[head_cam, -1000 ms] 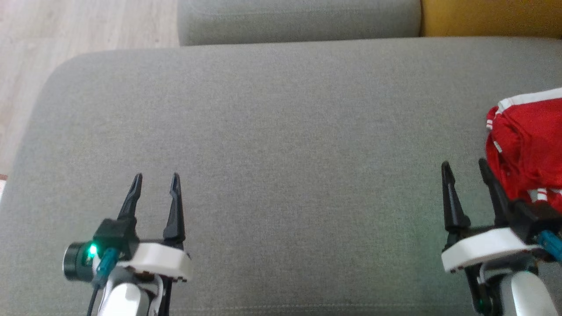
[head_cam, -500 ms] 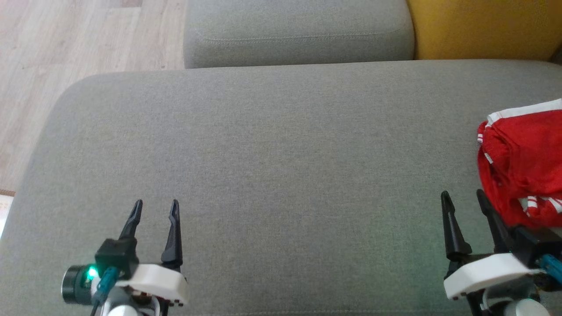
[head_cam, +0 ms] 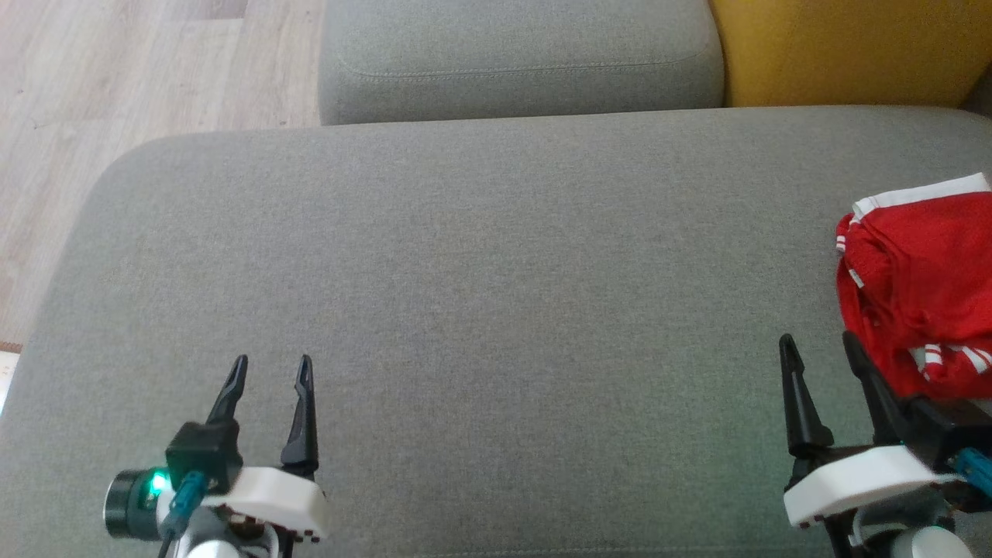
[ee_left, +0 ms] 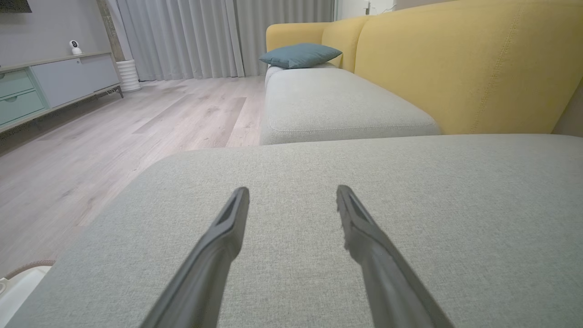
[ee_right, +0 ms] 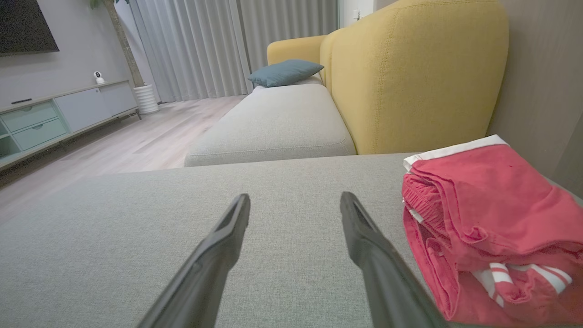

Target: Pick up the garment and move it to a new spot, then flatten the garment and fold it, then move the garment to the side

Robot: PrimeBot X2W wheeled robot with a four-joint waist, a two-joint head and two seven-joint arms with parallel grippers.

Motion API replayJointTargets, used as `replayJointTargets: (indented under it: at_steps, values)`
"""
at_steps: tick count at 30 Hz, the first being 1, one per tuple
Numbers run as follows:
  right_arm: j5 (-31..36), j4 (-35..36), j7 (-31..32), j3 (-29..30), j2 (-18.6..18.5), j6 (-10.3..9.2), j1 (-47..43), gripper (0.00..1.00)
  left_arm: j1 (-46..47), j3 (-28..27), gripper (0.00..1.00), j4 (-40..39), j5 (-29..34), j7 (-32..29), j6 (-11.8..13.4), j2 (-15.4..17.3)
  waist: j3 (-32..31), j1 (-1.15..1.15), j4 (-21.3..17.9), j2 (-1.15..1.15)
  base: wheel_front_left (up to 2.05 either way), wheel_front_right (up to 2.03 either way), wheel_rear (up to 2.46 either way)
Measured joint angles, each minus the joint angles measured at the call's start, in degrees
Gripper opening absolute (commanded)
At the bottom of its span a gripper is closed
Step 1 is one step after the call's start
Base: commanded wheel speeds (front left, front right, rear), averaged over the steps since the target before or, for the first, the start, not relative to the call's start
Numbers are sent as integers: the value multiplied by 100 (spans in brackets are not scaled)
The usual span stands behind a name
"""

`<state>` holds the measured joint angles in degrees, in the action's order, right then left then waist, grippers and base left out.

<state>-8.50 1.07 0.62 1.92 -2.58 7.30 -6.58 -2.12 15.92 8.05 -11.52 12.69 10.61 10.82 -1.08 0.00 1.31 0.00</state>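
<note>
The red garment [head_cam: 918,310] lies bunched at the right edge of the head view on the grey cushion [head_cam: 496,256], its striped hem just beside the right gripper [head_cam: 818,337]. That gripper, at lower right, has its fingers spread wide and holds nothing. So does the left gripper [head_cam: 273,359] at lower left. A broad stretch of cushion runs between them, out to its rounded left edge and the wood floor [head_cam: 116,77].

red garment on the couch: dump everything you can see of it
The garment is red, thin woven-looking cloth with a white band along its far edge and white stripes near its front. It lies bunched and loosely folded over itself, not flat, on the grey seat cushion at its right side. The open right gripper stands just left of it, not holding it.
</note>
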Motion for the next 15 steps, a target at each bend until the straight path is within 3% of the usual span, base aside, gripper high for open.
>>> replayJointTargets:
  at_steps: [13, 14, 15]
  values:
    - [-18, 27, -1, -1, 0, 0, 0, 100, 1, 41, 100, -8, -2, -10, 55, 12, 9, 0, -2, 0, 0, 0, 0]
    - [-33, -5, -4, 0, 1, 0, 1, 0, -1, 40, 0, 22, -18, -19, 53, -1, 9, 0, -1, 0, 0, 0, 0]
    - [-33, -101, -3, -3, 2, 0, -5, 0, -14, 43, 0, 120, -18, -24, 53, -29, 9, 0, -1, 0, 0, 0, 0]
